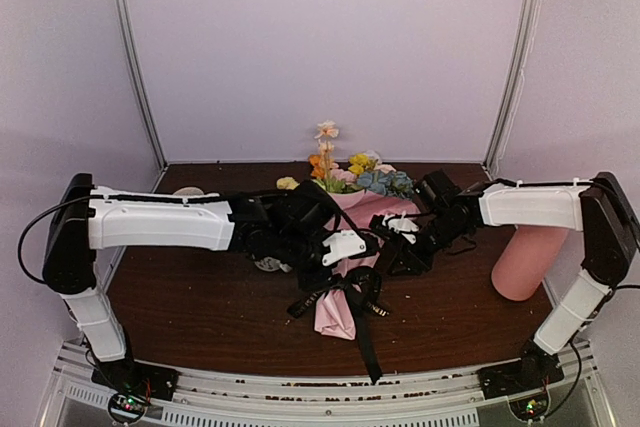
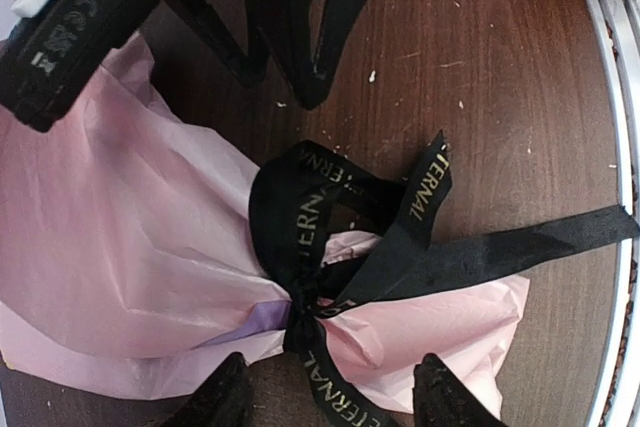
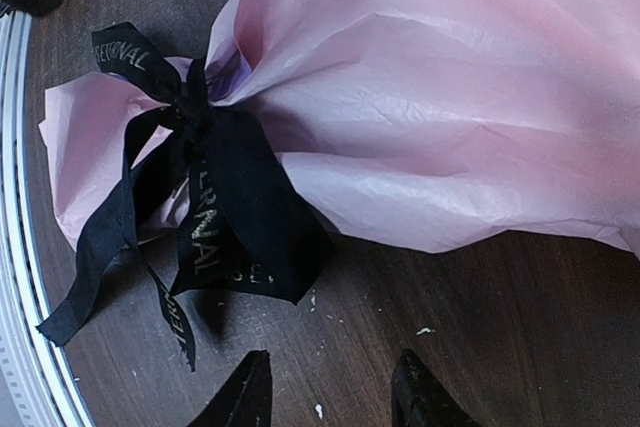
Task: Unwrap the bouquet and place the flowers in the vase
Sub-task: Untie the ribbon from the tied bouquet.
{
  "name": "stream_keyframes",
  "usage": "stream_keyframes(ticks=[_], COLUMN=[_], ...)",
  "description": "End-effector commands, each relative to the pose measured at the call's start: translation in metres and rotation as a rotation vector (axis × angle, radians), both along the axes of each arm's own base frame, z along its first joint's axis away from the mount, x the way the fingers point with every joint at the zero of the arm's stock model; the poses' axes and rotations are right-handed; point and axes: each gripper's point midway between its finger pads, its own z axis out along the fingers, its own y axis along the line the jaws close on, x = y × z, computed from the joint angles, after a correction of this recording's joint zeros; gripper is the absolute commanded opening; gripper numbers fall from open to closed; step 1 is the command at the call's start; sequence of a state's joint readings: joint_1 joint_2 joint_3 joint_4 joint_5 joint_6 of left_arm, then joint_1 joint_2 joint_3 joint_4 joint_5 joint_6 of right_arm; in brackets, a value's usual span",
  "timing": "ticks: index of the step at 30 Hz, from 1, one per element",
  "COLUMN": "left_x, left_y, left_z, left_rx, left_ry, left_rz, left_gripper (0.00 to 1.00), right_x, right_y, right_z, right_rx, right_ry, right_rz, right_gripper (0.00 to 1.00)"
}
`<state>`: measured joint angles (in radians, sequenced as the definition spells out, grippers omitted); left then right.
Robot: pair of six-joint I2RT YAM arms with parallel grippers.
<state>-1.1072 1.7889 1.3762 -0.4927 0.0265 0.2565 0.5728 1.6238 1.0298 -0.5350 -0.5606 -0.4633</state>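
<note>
Bouquet (image 1: 340, 312) centred; vase (image 1: 528, 262) beside right table (image 1: 200, 302) edge.

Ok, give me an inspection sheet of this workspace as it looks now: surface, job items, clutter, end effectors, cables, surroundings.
Surface: dark wood tabletop, scattered white specks.
Job's things: bouquet lying flat, black ribbon still tied; pink vase at the right edge.
Clutter: pale object far left, too hidden to identify.
End effectors: left end effector open, above the tied neck; right end effector open over bare wood beside the bow.
Cables: black cable looping at far left.
Surroundings: pale walls, metal posts.
</note>
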Motion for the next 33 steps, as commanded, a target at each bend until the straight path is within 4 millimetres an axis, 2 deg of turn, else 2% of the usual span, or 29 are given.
stream_keyframes(ticks=[1,3,6,10,11,13,15,17,24,29,33], left_x=[-0.007,-0.011,-0.019,-0.023,-0.022,-0.015,-0.003,-0.001,0.003,0.0,0.0], left_y=[-0.017,-0.023,-0.029,-0.034,-0.035,-0.036,-0.037,-0.037,-0.037,-0.037,-0.038], left_z=[0.006,0.003,-0.015,-0.03,-0.036,-0.046,-0.055,-0.062,-0.072,-0.072,-0.06], left_rx=[-0.002,0.022,0.119,0.19,0.215,0.256,0.303,0.328,0.351,0.348,0.327], left_ry=[-0.078,-0.12,-0.182,-0.207,-0.216,-0.242,-0.275,-0.276,-0.282,-0.265,-0.274], left_rz=[-0.136,-0.177,-0.256,-0.288,-0.293,-0.281,-0.247,-0.248,-0.232,-0.236,-0.231], left_gripper=[0.5,0.47,0.52,0.5,0.49,0.39,0.36,0.33,0.3,0.18,0.04], right_x=[0.001,0.0,0.0,-0.001,-0.001,-0.001,-0.001,0.0,-0.001,-0.001,-0.001], right_y=[-0.002,-0.005,-0.007,-0.008,-0.008,-0.009,-0.01,-0.011,-0.013,-0.014,-0.014], right_z=[0.004,0.003,0.002,0.003,0.003,0.002,0.002,0.002,0.003,0.003,0.003], right_rx=[0.005,0.011,0.015,0.024,0.024,0.025,0.028,0.03,0.043,0.045,0.044], right_ry=[0.008,0.014,0.033,0.04,0.041,0.044,0.051,0.055,0.063,0.069,0.071], right_rz=[-0.007,-0.011,-0.015,-0.012,-0.013,-0.016,-0.014,-0.014,-0.016,-0.016,-0.016], right_gripper=[0.43,0.43,0.43,0.44,0.44,0.44,0.45,0.45,0.45,0.45,0.45])
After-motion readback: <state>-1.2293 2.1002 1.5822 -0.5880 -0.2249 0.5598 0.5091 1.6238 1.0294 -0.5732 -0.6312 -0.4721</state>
